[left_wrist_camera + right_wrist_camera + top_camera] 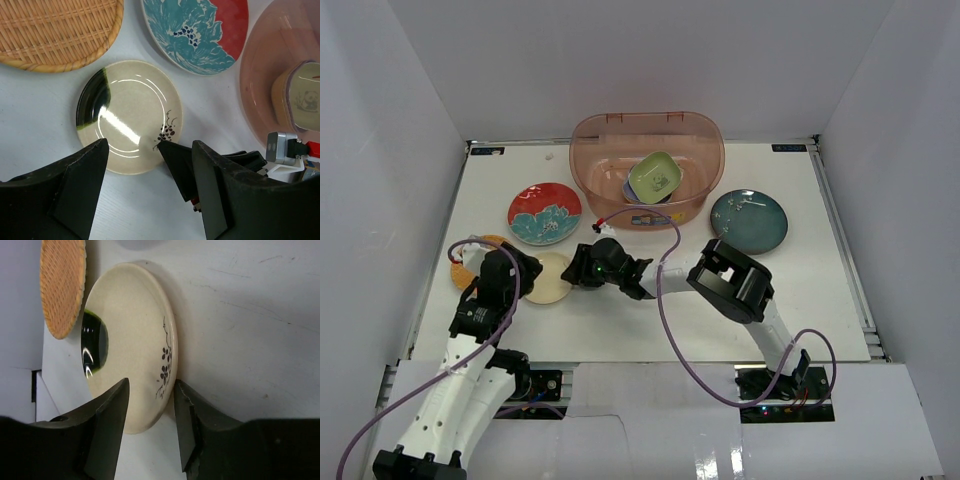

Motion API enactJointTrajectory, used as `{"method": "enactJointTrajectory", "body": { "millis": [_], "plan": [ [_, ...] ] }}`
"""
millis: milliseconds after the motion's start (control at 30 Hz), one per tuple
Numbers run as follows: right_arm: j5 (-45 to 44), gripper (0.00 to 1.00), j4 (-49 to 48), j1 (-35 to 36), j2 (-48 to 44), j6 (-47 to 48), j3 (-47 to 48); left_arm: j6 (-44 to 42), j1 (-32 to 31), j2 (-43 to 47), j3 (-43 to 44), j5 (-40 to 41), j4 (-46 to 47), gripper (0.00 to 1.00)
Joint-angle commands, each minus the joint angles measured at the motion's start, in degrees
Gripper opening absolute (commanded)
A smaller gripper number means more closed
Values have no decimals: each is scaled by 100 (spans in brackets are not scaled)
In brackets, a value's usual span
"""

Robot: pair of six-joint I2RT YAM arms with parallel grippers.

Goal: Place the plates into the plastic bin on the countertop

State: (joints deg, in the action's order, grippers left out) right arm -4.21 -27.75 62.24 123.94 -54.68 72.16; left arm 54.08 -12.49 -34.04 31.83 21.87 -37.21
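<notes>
Cream plate [548,277] [130,122] [135,340], with a dark green patch at one side and a small dark flower sprig at the other. Lies flat on the white bench [620,330] [40,110] [250,315], outside the plastic bin [590,170] [260,75], in front of its left end and a little apart from its wall. Straddled at the sprig side of the rim by the right hand [576,271] [150,390]: fingers apart, one over the plate's inner face, the other outside the rim and right up against it, not clamped. Coming in from the right, low over the bench. On the plate's left side, the left hand [515,266] [150,150], spread wide and holding nothing, poised above the plate's edge; cannot tell whether its tips touch anything. Farther from the bin, beyond the cream plate, an orange woven plate [466,270] [55,30] [62,285], partly hidden under the left arm. Just beside the bin's left end, a red plate [544,213] [200,35] with a teal flower, flat on the bench. Just beside the bin's right end, a dark teal plate [748,221], also flat. Inside the bin, a green squarish plate [655,176], tilted, resting on a lavender plate [632,190] that shows only at its edge. On the bin's front wall, a small label sticker [642,218] [305,100].
</notes>
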Motion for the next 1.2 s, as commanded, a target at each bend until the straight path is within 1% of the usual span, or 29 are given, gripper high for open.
{"method": "enactJointTrajectory", "body": {
  "millis": [0,33,67,133,167,267,333,367,400,433,467,500,533,567,600,633,667,700,733,800,833,867,900,933,1000,1033,1067,1100,1167],
  "plan": [
    [-291,47,85,-54,341,-386,70,41,-25,-102,51,-51,117,78],
    [-274,41,7,-63,350,-421,27,58,-34,-111,51,-42,118,77],
    [-265,28,-55,-71,350,-473,-35,50,-34,-85,51,-16,109,77],
    [-274,17,-143,-80,254,-491,-262,76,-34,-32,33,19,109,77],
    [-291,9,-256,-106,166,-474,-368,93,-43,-24,25,45,109,78],
    [-291,8,-660,-141,-378,-273,-1053,207,-34,-41,-63,-24,161,77],
    [-282,8,-942,-168,-1054,-80,-1510,225,-34,-172,-133,-95,293,77],
    [-369,8,-1039,-203,-1352,52,-1903,269,-34,-260,-151,-104,337,77],
    [-449,8,-1031,-229,-1955,428,-2055,295,-34,-348,-143,-104,363,77],
    [-562,8,-1022,-264,-2266,640,-2196,330,-25,-558,-99,-112,407,77],
    [-781,8,-1013,-378,-2600,851,-2450,409,-25,-673,-46,-121,408,77],
    [-836,8,-900,-483,-3195,1245,-2531,453,-25,-761,6,-200,408,76],
    [-827,8,-734,-833,-3462,1388,-2558,515,-17,-849,59,-244,416,75],
    [-714,8,-584,-1071,-3917,1494,-2575,628,-17,-963,112,-279,434,74],
    [-513,8,-452,-1369,-4069,1773,-2541,664,-8,-999,121,-358,478,74],
    [-102,8,-251,-1929,-4175,1915,-2410,708,10,-1034,121,-385,556,73],
    [-37,8,-31,-2135,-4237,2091,-2234,743,10,-1086,113,-376,601,73],
    [-1,8,128,-2320,-4273,2336,-1824,796,19,-1122,104,-341,645,73],
    [-36,8,503,-2556,-4221,2843,-1567,814,19,-1157,104,-237,697,73],
    [-141,8,839,-2734,-3915,3347,-762,884,54,-1280,112,-174,680,73],
    [-316,8,1102,-2891,-3782,3723,-513,911,80,-1324,121,-191,663,73],
    [-396,8,1227,-2971,-3633,3901,-266,954,89,-1359,139,-226,610,73],
    [-510,8,1324,-3059,-3318,4051,189,1033,106,-1429,156,-270,523,73],
    [-737,8,1446,-3225,-3167,4244,376,1051,124,-1456,174,-323,470,73],
    [-844,8,1596,-3384,-2710,4403,754,1078,150,-1535,165,-263,312,74],
    [-1176,8,1614,-3437,-2578,4552,1086,1060,194,-1553,130,-158,285,74],
    [-1309,8,1710,-3438,-2281,4867,1255,1052,229,-1579,104,-9,259,77],
    [-1502,8,1824,-3446,-2112,5000,1622,982,351,-1631,104,-16,250,78],
    [-1670,8,2113,-3455,-1674,5386,1976,946,431,-1676,139,-25,284,79]
  ]
}}
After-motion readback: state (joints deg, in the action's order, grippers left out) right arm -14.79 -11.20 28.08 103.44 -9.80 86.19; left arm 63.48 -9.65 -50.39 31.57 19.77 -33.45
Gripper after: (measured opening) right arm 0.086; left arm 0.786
